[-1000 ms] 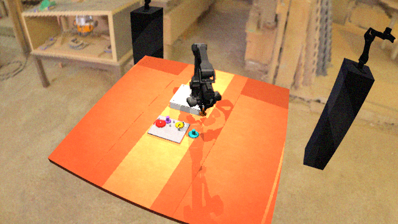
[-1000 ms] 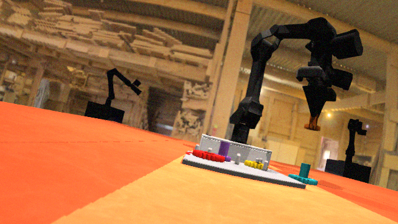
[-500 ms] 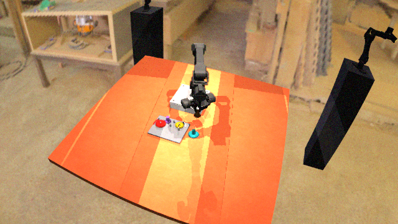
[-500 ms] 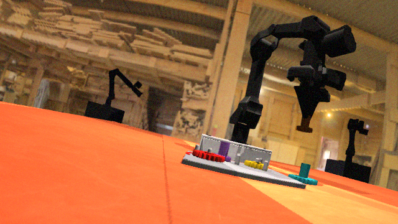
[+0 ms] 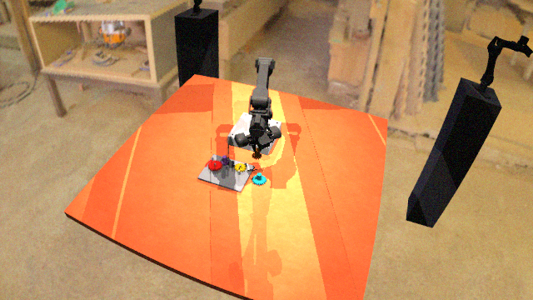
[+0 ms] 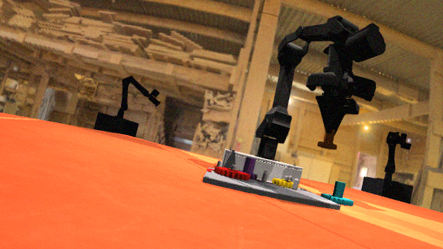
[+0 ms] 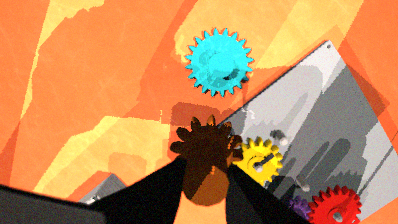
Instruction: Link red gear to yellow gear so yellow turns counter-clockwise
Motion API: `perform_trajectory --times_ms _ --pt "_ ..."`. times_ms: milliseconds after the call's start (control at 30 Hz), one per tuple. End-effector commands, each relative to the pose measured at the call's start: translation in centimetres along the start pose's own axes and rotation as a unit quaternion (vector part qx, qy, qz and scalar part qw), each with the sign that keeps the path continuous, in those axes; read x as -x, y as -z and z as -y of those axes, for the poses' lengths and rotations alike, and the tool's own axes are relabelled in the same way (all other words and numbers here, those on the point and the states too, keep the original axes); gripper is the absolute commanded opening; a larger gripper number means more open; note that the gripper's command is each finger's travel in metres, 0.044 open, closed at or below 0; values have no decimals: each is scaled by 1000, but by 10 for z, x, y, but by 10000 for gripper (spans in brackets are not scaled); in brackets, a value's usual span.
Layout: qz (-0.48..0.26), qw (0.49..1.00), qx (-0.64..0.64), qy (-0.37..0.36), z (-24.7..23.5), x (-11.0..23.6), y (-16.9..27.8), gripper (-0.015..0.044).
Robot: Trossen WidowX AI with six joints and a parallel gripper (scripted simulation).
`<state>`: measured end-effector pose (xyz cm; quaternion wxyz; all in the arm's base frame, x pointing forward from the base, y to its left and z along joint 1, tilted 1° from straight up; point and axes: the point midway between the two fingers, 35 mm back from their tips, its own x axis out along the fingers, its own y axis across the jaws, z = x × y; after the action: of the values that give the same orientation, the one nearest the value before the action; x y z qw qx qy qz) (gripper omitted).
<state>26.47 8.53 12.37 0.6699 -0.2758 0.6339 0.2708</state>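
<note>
When one looks from the outside view, going from left to right, first comes the red gear, which lies on the grey board. Just beside it, towards the arm's white base, is the purple gear, with its handle upright; if its teeth really mesh with the red ones, I cannot tell. Next stands a bare grey peg, between the purple gear and the yellow gear. The yellow one, with its black stripe, also lies on the board. Further to the right, the gripper points downwards and is grasping the brown gear by its handle, in the air and well above the table. At the far right of these gears, the cyan gear rests on the table near the board's edge, its handle upwards.
</note>
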Motion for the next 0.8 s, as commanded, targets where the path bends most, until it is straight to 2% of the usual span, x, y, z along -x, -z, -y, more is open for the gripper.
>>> perform_trajectory --times_ms 0,767 --pt "-3 1000 2 -3 4 -5 6 0" --pt "-5 1000 2 -2 41 -23 35 0"
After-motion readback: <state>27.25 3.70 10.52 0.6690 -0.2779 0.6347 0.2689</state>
